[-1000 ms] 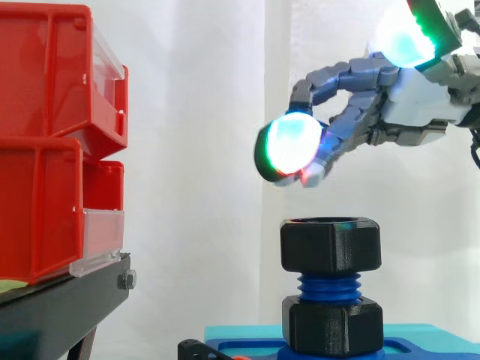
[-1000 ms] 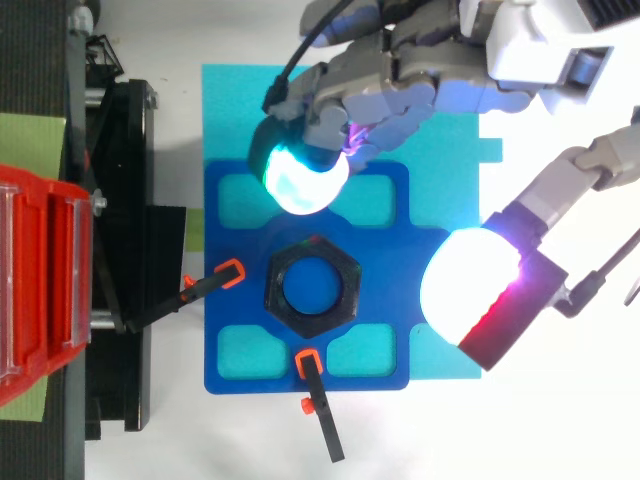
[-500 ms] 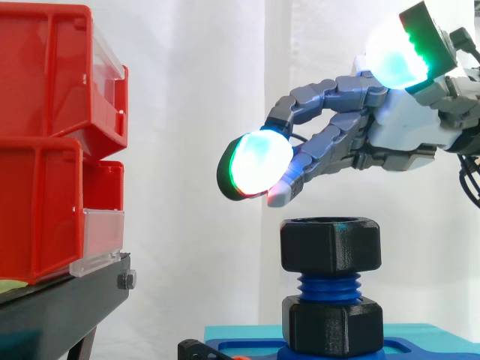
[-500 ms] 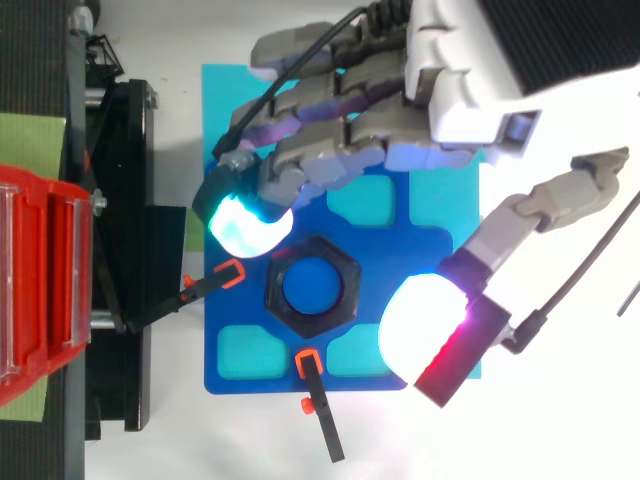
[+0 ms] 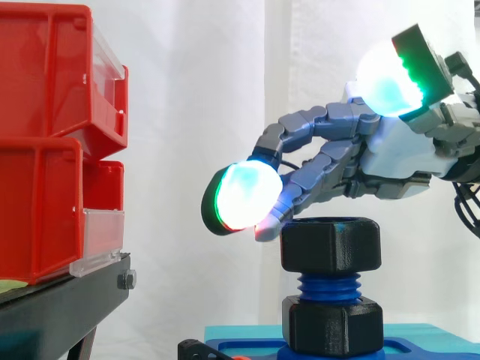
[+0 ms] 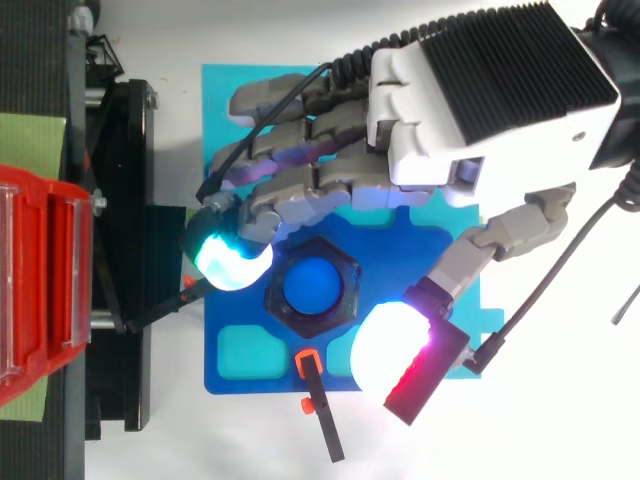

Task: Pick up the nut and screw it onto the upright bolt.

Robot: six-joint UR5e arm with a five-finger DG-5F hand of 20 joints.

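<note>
A black hex nut (image 5: pixel 330 244) sits on the top of the upright blue threaded bolt (image 5: pixel 328 283), above a second black nut (image 5: pixel 332 324) at the bolt's base. From above, the nut (image 6: pixel 345 302) rings the bolt's blue end (image 6: pixel 313 285) on a blue fixture plate (image 6: pixel 250 350). My hand (image 6: pixel 450 120) hovers over the nut, open and holding nothing. Its fingers reach left just above the nut's top, with a cyan-green fingertip (image 5: pixel 244 195) past the nut's left side. The thumb pad (image 5: pixel 386 79) is raised high, to the nut's right (image 6: pixel 390 345) from above.
Red bins (image 5: pixel 52 142) stand on a black stand (image 5: pixel 60 307) at the left. Two black clamps with orange tips (image 6: pixel 225 275) (image 6: pixel 310 365) lie on the plate's left and front edges. A teal mat (image 6: pixel 225 110) lies under the plate.
The hand has moved left and down, from beside and above the bolt to directly over the nut. Its fingers now spread wider and lower. The nut has not moved.
</note>
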